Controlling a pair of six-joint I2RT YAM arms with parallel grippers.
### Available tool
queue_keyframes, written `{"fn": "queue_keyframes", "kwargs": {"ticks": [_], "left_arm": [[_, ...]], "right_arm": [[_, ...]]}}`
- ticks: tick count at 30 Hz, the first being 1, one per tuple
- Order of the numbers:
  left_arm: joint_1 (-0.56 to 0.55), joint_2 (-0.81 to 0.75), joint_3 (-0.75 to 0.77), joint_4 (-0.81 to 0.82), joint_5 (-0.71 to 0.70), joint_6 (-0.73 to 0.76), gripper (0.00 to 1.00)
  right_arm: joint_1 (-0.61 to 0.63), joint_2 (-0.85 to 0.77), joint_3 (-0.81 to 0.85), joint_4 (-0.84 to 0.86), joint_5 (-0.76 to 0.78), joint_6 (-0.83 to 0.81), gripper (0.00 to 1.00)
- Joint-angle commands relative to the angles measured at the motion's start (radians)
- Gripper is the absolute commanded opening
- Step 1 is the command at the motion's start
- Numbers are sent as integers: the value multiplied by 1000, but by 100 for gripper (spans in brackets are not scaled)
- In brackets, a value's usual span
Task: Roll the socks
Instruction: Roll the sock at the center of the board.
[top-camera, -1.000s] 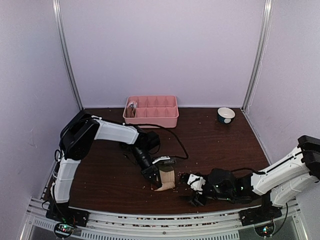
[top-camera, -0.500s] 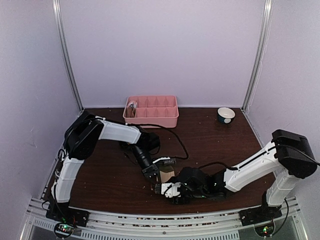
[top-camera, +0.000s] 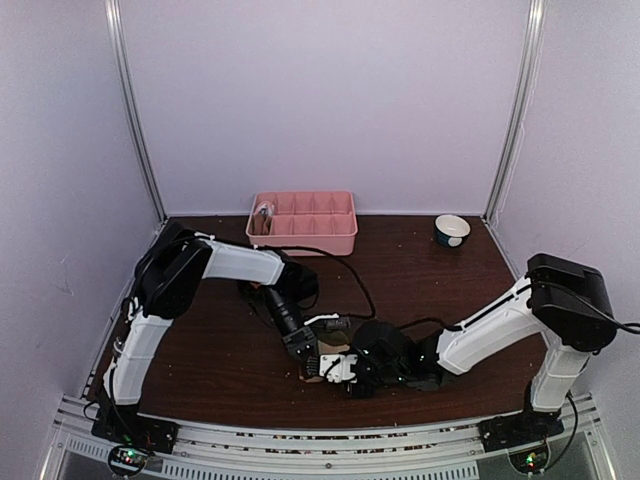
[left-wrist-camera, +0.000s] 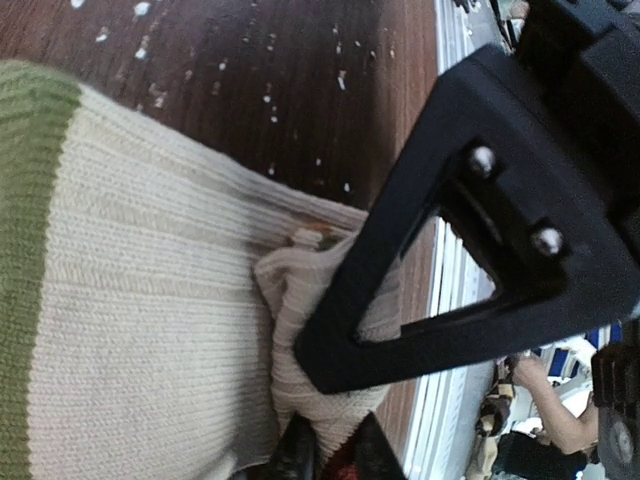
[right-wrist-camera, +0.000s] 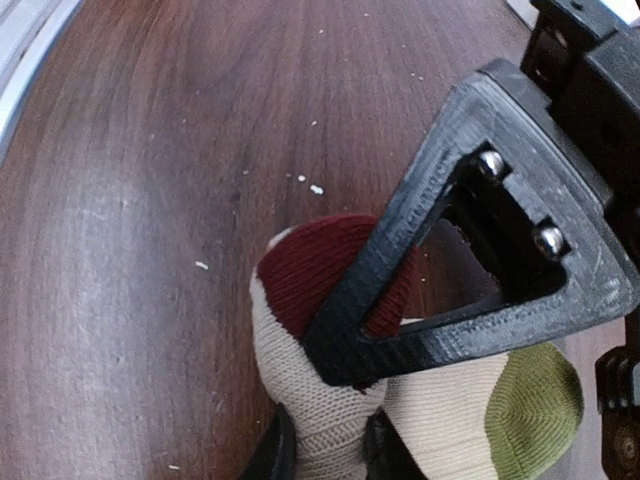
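A cream sock (top-camera: 336, 348) lies near the table's front edge, between both grippers. In the left wrist view the sock (left-wrist-camera: 150, 300) is ribbed cream with a green band at the left. My left gripper (left-wrist-camera: 328, 452) is shut on a bunched fold of it. In the right wrist view the same sock (right-wrist-camera: 300, 385) shows a dark red patch (right-wrist-camera: 315, 270) and an olive patch (right-wrist-camera: 535, 400). My right gripper (right-wrist-camera: 328, 447) has a finger on each side of the cream end and pinches it. Seen from above, the left gripper (top-camera: 308, 352) and the right gripper (top-camera: 342, 368) almost touch.
A pink compartment tray (top-camera: 303, 222) stands at the back centre with something in its left corner. A small bowl (top-camera: 452, 230) sits at the back right. A black cable (top-camera: 355, 282) loops across the table. Pale crumbs dot the dark wood.
My right arm has swung left from beside the sock to its near end, and its jaws have closed on the fabric. The left gripper has stayed on the sock.
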Motion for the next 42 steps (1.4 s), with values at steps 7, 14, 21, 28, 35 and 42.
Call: {"fn": "queue_keyframes", "kwargs": {"ticks": [7, 14, 21, 28, 35, 42], "left_arm": [[49, -203, -250, 313, -349, -31, 44], [57, -516, -513, 588, -378, 37, 75], [55, -660, -619, 712, -335, 97, 74], [44, -650, -576, 673, -272, 127, 74], [-13, -629, -597, 701, -286, 135, 71], [-24, -564, -594, 737, -368, 120, 66]], "right_arm": [[-73, 117, -37, -35, -243, 161, 3], [-164, 204, -23, -15, -414, 252, 2], [-234, 291, 10, -38, -525, 315, 2], [-284, 348, 38, -105, -586, 346, 1], [-322, 405, 96, -125, -686, 430, 1], [-330, 415, 115, -142, -714, 468, 1]]}}
